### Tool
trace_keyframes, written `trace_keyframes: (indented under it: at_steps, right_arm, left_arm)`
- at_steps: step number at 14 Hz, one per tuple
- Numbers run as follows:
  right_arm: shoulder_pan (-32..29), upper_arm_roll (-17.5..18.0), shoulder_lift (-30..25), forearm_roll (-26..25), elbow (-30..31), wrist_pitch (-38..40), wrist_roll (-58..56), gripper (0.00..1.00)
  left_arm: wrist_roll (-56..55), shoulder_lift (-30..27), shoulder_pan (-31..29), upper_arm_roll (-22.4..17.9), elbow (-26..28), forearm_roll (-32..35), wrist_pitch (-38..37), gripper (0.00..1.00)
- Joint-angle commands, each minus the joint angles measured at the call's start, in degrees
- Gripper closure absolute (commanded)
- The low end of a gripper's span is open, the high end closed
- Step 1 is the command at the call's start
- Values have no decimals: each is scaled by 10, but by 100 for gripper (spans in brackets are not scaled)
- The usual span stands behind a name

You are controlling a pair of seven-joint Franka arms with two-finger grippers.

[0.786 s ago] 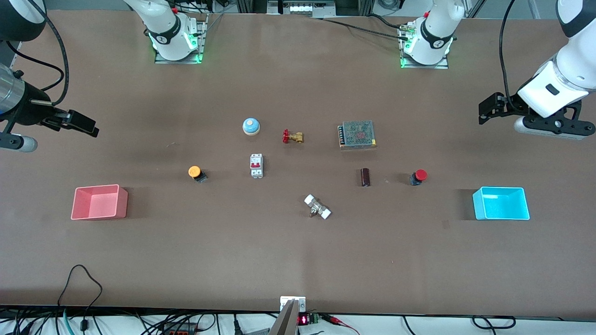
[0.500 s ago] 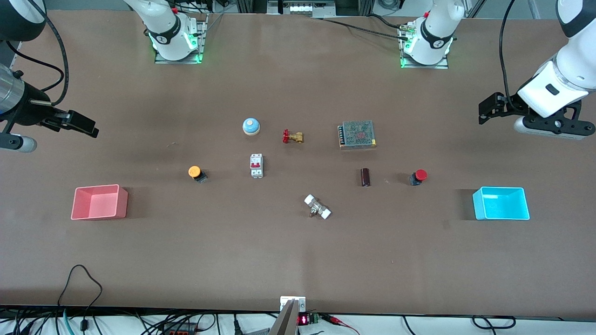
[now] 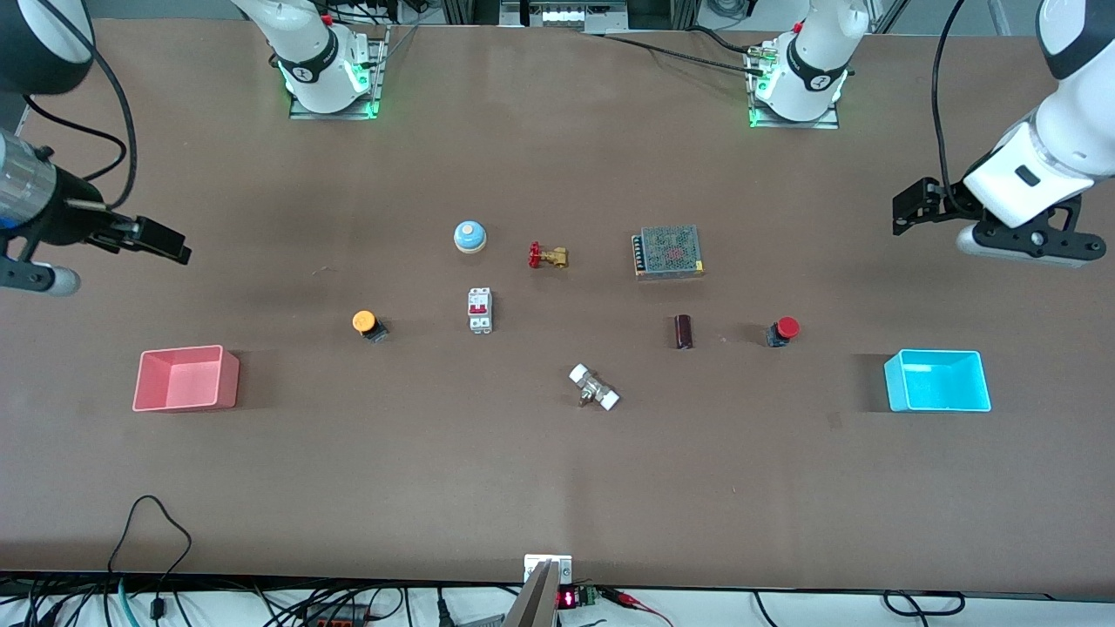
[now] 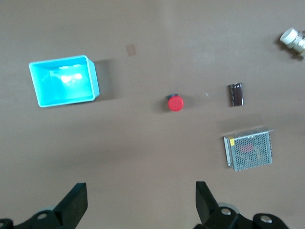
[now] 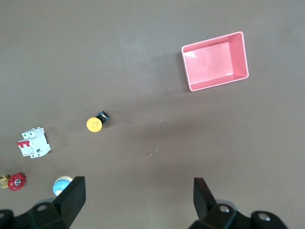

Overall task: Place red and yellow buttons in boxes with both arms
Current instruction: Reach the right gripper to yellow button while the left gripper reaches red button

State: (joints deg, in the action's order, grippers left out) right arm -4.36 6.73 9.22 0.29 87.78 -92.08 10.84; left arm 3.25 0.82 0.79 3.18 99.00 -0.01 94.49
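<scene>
The red button (image 3: 782, 331) stands on the table between a dark cylinder and the cyan box (image 3: 937, 380); both show in the left wrist view, the button (image 4: 175, 103) and the box (image 4: 64, 87). The yellow button (image 3: 367, 324) stands toward the right arm's end, with the pink-red box (image 3: 185, 378) nearer the table's end; the right wrist view shows the button (image 5: 96, 122) and the box (image 5: 215, 60). My left gripper (image 3: 906, 210) is open and empty, high over the table at the left arm's end. My right gripper (image 3: 161, 239) is open and empty, high at the right arm's end.
Between the buttons lie a white circuit breaker (image 3: 479, 310), a blue dome bell (image 3: 469, 236), a brass valve with a red handle (image 3: 547, 256), a metal mesh power supply (image 3: 668, 252), a dark cylinder (image 3: 684, 332) and a white-capped fitting (image 3: 594, 387).
My right gripper has shifted slightly toward the table's middle and lower in the front view. My left gripper has hardly moved. Nothing on the table has moved.
</scene>
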Motion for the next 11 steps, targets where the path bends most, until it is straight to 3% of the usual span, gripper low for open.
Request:
trace_keyframes:
  at_steps: [1, 3, 7, 11]
  right_arm:
    - [0, 6, 26, 12, -9, -1, -34, 0]
    - [11, 7, 57, 12, -8, -16, -56, 0]
    - [35, 7, 86, 12, 23, -91, -70, 0]
    - [58, 8, 103, 9, 95, -199, -77, 0]
  left_arm:
    - [0, 55, 4, 0, -44, 11, -36, 0]
    - [-78, 94, 5, 1, -46, 12, -26, 0]
    - [-85, 153, 9, 11, -16, 12, 85, 0]
    - [-95, 163, 33, 18, 103, 12, 250, 0]
